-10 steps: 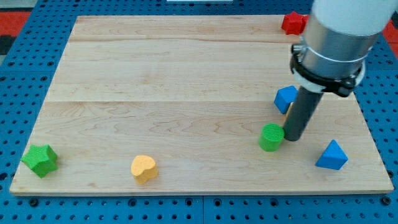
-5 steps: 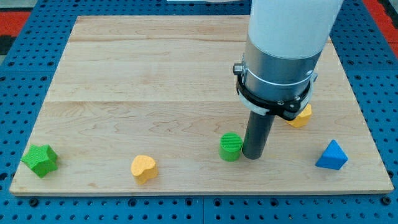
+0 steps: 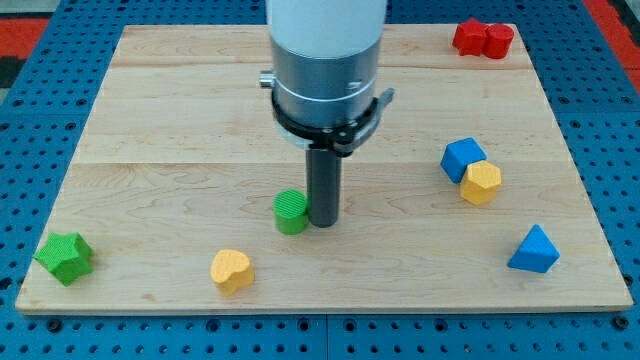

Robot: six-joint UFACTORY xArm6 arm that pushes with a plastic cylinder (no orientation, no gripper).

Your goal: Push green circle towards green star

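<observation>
tip: the arm's tip sits on the desk, touching the right side of the green circle
hand: none on this rig, just a bare rod; nothing to spread, close or clamp
landmark: green circle, lower middle of the desk
green star: well to the left of the circle and a bit lower, by the desk's bottom-left corner
yellow heart: near the circle, down and to its left, just below the straight line to the star
blue cube + yellow hexagon block: touching each other, well right of the circle
blue triangle block: far right of the circle, lower
red blocks: far upper right, shape unclear
handling: circle looks small, light, rigid; should slide easily on smooth wood. Round wall, so an off-centre push will likely make it roll off the rod sideways
contact point: right side, slightly upper, so the push line aims left and a bit down at the star
risk: heart may clip the circle if the path drops too low
</observation>
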